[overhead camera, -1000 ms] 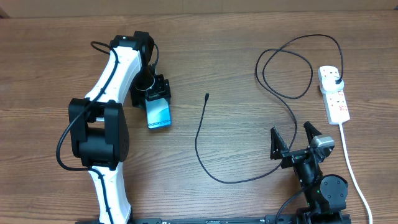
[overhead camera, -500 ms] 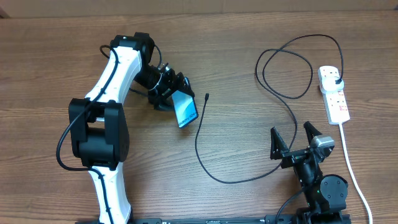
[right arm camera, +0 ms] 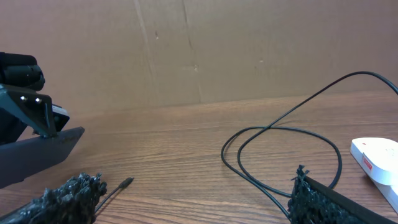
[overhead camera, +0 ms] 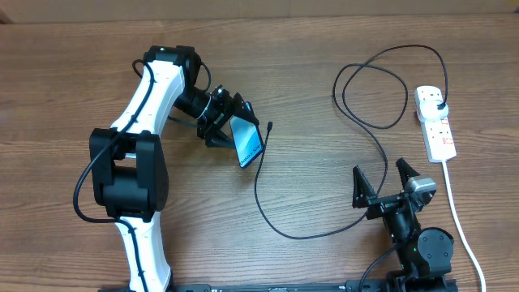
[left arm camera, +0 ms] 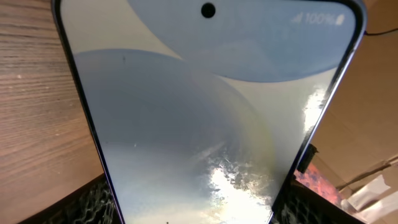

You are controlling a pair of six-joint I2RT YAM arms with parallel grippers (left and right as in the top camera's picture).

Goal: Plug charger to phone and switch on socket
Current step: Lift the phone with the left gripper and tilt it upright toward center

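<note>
My left gripper [overhead camera: 229,122] is shut on the phone [overhead camera: 246,141], holding it tilted above the table with its lit blue screen up. The phone fills the left wrist view [left arm camera: 205,118]. The charger cable's connector tip [overhead camera: 268,126] lies on the wood just right of the phone; it also shows in the right wrist view [right arm camera: 126,182]. The black cable [overhead camera: 268,207] loops across the table to a black plug [overhead camera: 438,105] seated in the white socket strip [overhead camera: 435,123] at the far right. My right gripper [overhead camera: 383,185] is open and empty near the front edge.
The strip's thick white cord [overhead camera: 456,215] runs down the right side toward the front edge. Cable loops [overhead camera: 373,89] lie between the connector and the strip. A cardboard wall [right arm camera: 199,50] stands behind the table.
My left gripper has swung the phone from the left to the right, lifting and tilting it until it sits beside the connector tip. The right arm has not moved.
</note>
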